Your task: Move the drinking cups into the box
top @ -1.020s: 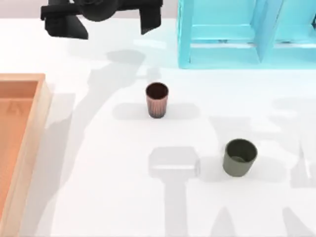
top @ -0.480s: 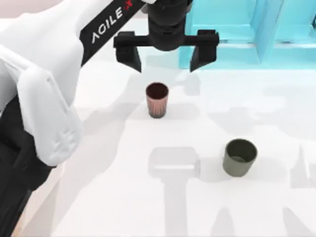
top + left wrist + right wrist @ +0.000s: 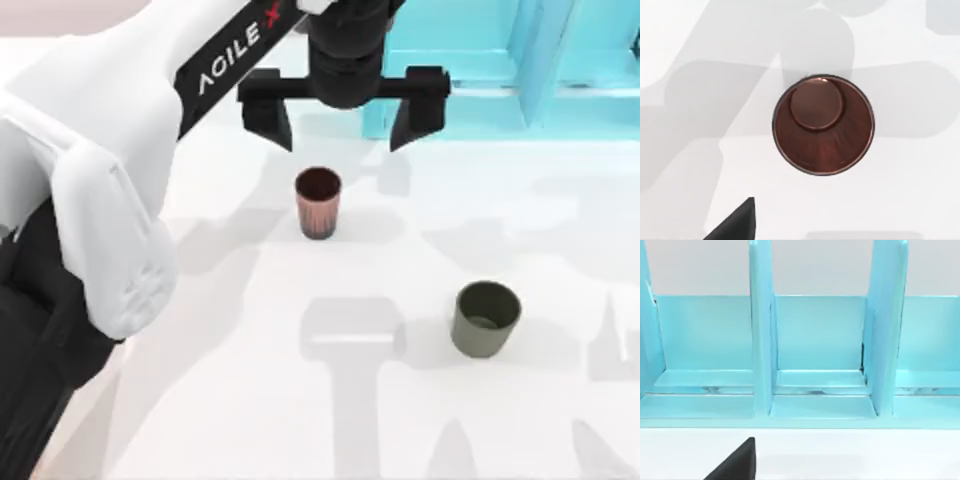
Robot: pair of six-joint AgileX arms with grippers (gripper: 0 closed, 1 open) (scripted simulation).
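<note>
Because the tumbler (image 3: pixel 318 202) stands upright mid-tabletop, directly under the left gripper (image 3: pixel 342 112) with its jaws spread wide, an off-centre descent could clip its rim and tip it; the olive cup (image 3: pixel 485 317) stands well apart, toward the right.

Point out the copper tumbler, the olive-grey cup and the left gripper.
copper tumbler (image 3: pixel 318 203), top view, on its ribbed side wall.
olive-grey cup (image 3: pixel 486 318), top view, on its inner floor.
left gripper (image 3: pixel 342 125), top view, midway between its open jaws, above the tumbler.
</note>
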